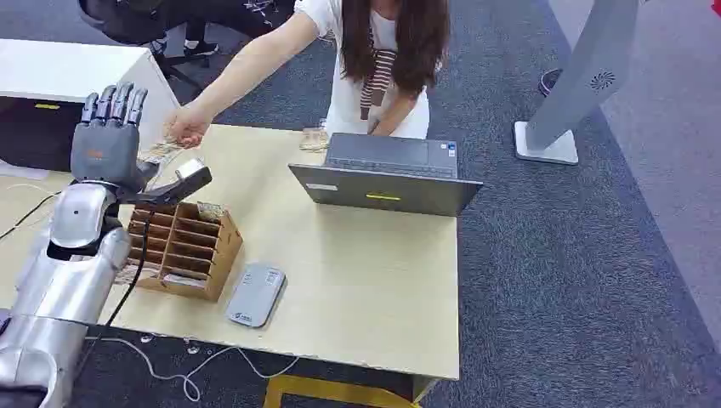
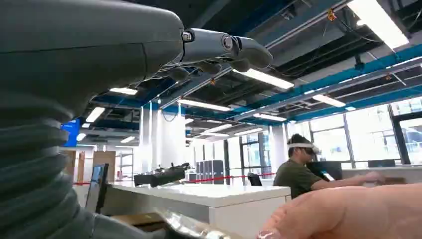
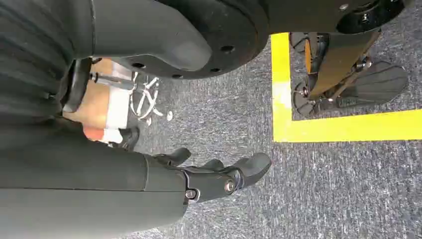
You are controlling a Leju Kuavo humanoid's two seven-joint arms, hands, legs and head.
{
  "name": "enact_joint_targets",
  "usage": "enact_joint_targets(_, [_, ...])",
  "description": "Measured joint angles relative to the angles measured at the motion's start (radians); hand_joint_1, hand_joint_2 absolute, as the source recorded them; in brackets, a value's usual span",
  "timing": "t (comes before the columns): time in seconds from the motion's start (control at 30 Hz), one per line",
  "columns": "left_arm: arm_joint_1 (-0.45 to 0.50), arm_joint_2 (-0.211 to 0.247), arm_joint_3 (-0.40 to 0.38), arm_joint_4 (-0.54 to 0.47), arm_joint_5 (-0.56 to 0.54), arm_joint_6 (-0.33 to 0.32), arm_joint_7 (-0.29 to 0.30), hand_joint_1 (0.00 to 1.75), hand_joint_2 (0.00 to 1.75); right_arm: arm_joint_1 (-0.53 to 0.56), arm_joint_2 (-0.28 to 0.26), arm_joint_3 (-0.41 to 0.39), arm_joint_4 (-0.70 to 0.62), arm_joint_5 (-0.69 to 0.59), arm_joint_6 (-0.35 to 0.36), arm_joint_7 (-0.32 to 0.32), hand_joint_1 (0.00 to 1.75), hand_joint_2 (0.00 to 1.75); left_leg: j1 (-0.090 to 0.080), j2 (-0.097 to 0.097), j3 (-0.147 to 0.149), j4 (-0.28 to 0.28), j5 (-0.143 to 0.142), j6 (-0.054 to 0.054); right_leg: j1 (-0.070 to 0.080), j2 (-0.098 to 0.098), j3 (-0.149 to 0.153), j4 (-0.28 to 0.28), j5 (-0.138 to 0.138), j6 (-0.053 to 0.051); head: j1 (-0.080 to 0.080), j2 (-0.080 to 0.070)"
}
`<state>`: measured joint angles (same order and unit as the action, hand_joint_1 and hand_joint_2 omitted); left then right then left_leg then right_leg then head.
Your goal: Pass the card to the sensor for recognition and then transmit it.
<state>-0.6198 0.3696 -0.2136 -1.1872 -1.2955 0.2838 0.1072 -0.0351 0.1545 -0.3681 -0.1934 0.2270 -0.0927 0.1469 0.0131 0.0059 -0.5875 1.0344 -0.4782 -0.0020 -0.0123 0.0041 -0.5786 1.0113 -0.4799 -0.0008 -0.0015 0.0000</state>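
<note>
The robot's left hand (image 1: 109, 136) is raised above the left end of the pale wooden counter (image 1: 366, 280), palm turned away, its fingers straight, spread and holding nothing. Just beyond it, a person's hand (image 1: 187, 126) reaches across from the far side and pinches the card (image 1: 158, 153), a small glossy piece held right at the robot's fingers; the same card (image 2: 191, 226) shows as a shiny edge in the left wrist view, next to the person's hand (image 2: 348, 211). Below the raised hand, the robot's dark wrist camera (image 1: 191, 178) sits over a wooden box of compartments (image 1: 183, 248), and a flat grey sensor pad (image 1: 255, 294) lies just beside that box, nearer the front edge. An open laptop (image 1: 387, 174) stands farther along the counter in front of the person. The right hand (image 3: 219, 174) hangs low over grey carpet, fingers loosely curved, apart and holding nothing.
</note>
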Motion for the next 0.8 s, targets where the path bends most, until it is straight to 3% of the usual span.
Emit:
enact_joint_targets(0.67, [0.003, -0.003, -0.019, 0.0, 0.029, -0.007, -0.015, 1.75, 1.75, 0.0, 0.0, 0.0, 0.0, 0.003, 0.001, -0.001, 0.0, 1.75, 0.0, 0.0, 0.0, 0.0, 0.0, 0.0, 0.0, 0.0, 0.0, 0.0, 0.0, 0.0, 0.0, 0.0])
enact_joint_targets(0.8, [0.022, -0.01, -0.02, -0.011, 0.068, 0.019, -0.048, 1.75, 1.75, 0.0, 0.002, 0.0, 0.0, 0.003, 0.0, -0.001, 0.0, 1.75, 0.0, 0.0, 0.0, 0.0, 0.0, 0.0, 0.0, 0.0, 0.0, 0.0, 0.0, 0.0, 0.0, 0.0])
